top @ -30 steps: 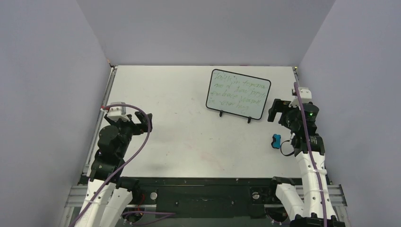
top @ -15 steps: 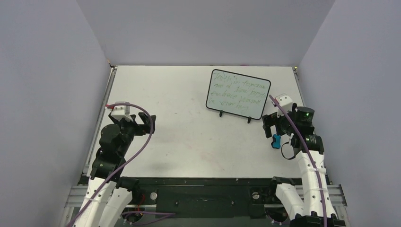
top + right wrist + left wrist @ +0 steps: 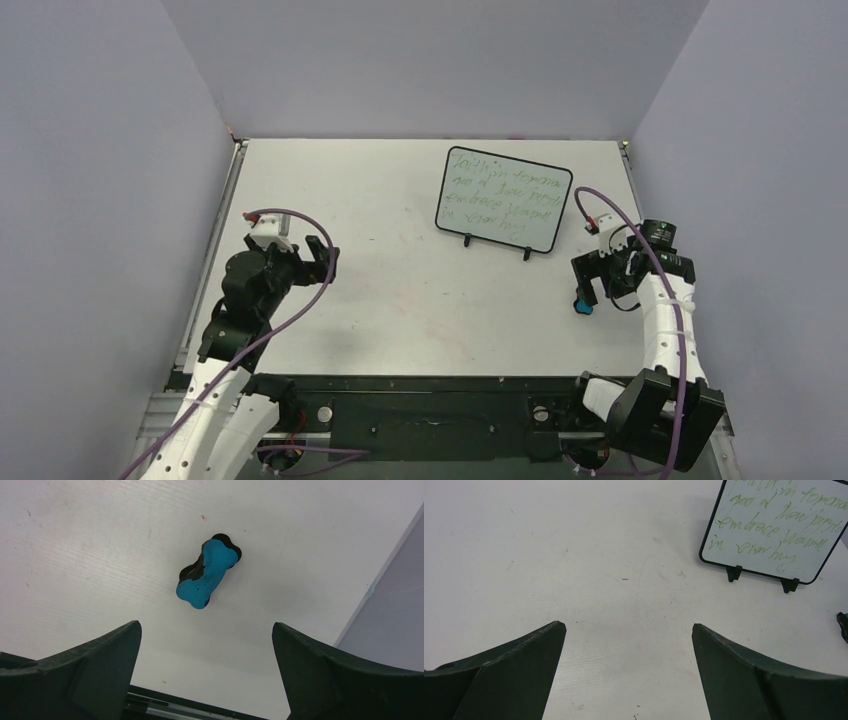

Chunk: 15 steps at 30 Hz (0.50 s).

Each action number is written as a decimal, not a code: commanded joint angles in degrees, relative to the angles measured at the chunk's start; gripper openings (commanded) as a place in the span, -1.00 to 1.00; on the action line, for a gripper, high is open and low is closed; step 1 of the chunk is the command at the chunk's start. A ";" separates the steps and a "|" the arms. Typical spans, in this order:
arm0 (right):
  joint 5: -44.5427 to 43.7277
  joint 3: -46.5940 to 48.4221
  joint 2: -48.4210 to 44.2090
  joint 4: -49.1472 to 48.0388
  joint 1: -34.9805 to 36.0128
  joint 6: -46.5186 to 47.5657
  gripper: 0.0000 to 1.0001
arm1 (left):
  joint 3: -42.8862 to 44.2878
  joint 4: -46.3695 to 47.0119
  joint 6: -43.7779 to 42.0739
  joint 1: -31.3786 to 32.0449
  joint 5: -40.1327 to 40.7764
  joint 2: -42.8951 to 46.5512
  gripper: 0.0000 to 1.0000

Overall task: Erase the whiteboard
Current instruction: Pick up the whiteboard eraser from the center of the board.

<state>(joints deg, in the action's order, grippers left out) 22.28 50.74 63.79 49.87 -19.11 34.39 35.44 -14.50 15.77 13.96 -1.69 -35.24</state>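
The whiteboard (image 3: 504, 198) stands on the far right part of the desk (image 3: 400, 300), on two small black feet, and it leans a little backward. Its white face is turned toward the arms and carries four lines of thin green handwriting (the words are too faint to read with certainty). A thin black frame with rounded corners goes around it.

The eraser (image 3: 207, 573) lies flat on the desk near the right edge, closer to the arm bases than the whiteboard and apart from it. It has a bright blue upper side and a black underside, and its shape is narrow in the middle, like a small bone.

The right pincer (image 3: 588, 283) hangs just over the eraser with its fingers spread wide. In the right wrist view the eraser lies on the desk ahead of the two dark fingers (image 3: 100, 670), in the middle of the gap, and neither finger touches it. This pincer holds nothing.

The left pincer (image 3: 322, 255) is over the left half of the desk, well apart from the whiteboard, and it is also wide and holds nothing. In its wrist view only bare desk shows between the fingers, and the whiteboard appears at the upper right.

Purple cables run along both arms.
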 commanded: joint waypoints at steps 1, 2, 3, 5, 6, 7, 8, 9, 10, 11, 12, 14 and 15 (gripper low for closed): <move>-2.24 -1.64 -0.63 0.71 -0.06 3.57 1.00 | 0.71 1.52 -1.55 0.49 -1.88 0.31 0.96; -3.58 -2.63 -0.88 0.65 0.02 4.26 1.00 | 0.64 1.68 -1.65 0.69 -2.25 0.33 0.96; -4.32 -3.09 -1.33 0.53 0.07 4.53 1.00 | 0.62 1.72 -1.76 1.00 -2.43 0.35 0.96; -6.66 -4.05 -1.96 0.58 0.19 5.04 1.00 | 0.34 2.01 -1.95 1.51 -3.04 0.54 0.96; -7.92 -4.66 -2.20 0.58 0.21 5.41 1.00 | 0.22 2.19 -2.03 1.87 -3.36 0.79 0.96; -8.46 -4.94 -2.51 0.43 0.21 5.51 1.00 | 0.15 2.24 -2.04 2.04 -3.42 0.92 0.96; -9.60 -5.36 -2.52 -0.03 0.30 5.09 1.00 | 0.00 2.38 -2.12 2.35 -3.54 1.26 0.96; -11.05 -5.64 -2.44 -0.38 0.66 4.51 0.99 | -0.01 2.42 -2.21 2.46 -3.52 1.42 0.96; -11.61 -6.18 -2.33 -0.98 1.65 3.68 0.98 | -0.08 2.50 -2.22 2.72 -3.30 1.54 0.96; -13.02 -6.53 -2.25 -1.47 3.08 2.68 0.98 | -0.10 2.48 -2.34 2.82 -2.96 1.61 0.96; -13.87 -7.41 -2.02 -3.25 3.85 1.63 0.97 | -0.17 2.47 -2.33 3.11 -2.79 1.63 0.96; -14.81 -7.51 -0.26 -5.83 5.13 -1.97 0.95 | -0.19 2.34 -2.48 3.56 -2.40 1.95 0.96; -13.36 -6.49 0.72 -6.18 5.34 -4.18 0.88 | -0.20 2.31 -2.67 3.72 -2.14 2.07 0.96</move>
<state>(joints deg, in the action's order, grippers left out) 11.46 43.70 62.81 48.66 -15.51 36.32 35.38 -14.35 14.31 16.86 -3.88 -33.87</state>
